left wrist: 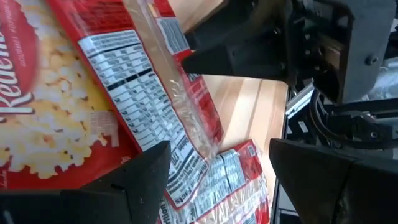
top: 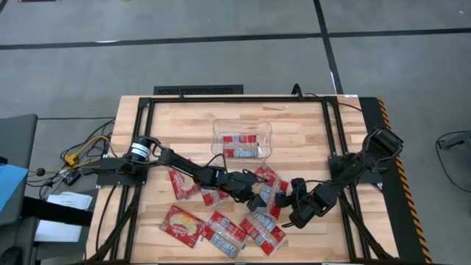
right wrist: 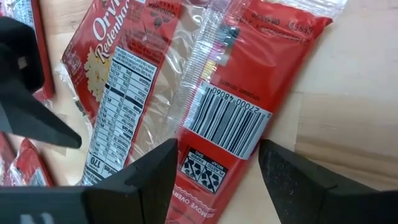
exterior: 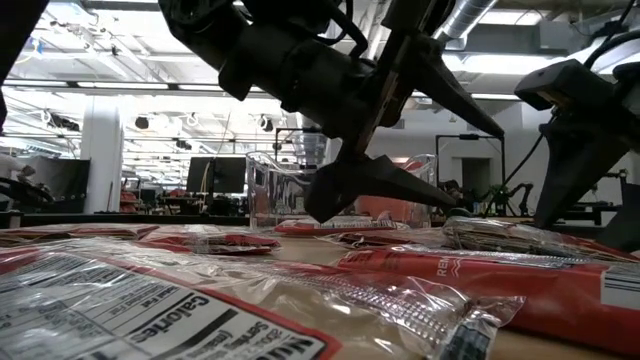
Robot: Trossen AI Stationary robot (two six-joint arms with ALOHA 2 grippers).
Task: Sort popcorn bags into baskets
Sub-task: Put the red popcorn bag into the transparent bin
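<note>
Several red popcorn bags with white nutrition panels lie flat on the wooden table's near half [top: 184, 224]. One more lies in the clear bin [top: 218, 132] at the table's middle. My left gripper [top: 259, 197] reaches across from the left and is open above the bags. My right gripper [top: 293, 213] comes from the right, just beside the left one. It is open over a bag whose barcode side is up [right wrist: 227, 127]. Neither gripper visibly touches a bag.
The two grippers are close together over the middle cluster of bags [top: 268, 182], and the left arm's finger [right wrist: 28, 109] shows in the right wrist view. The black frame rails [top: 331, 125] run along the table's sides. Bare wood lies beside the bin [top: 309, 132].
</note>
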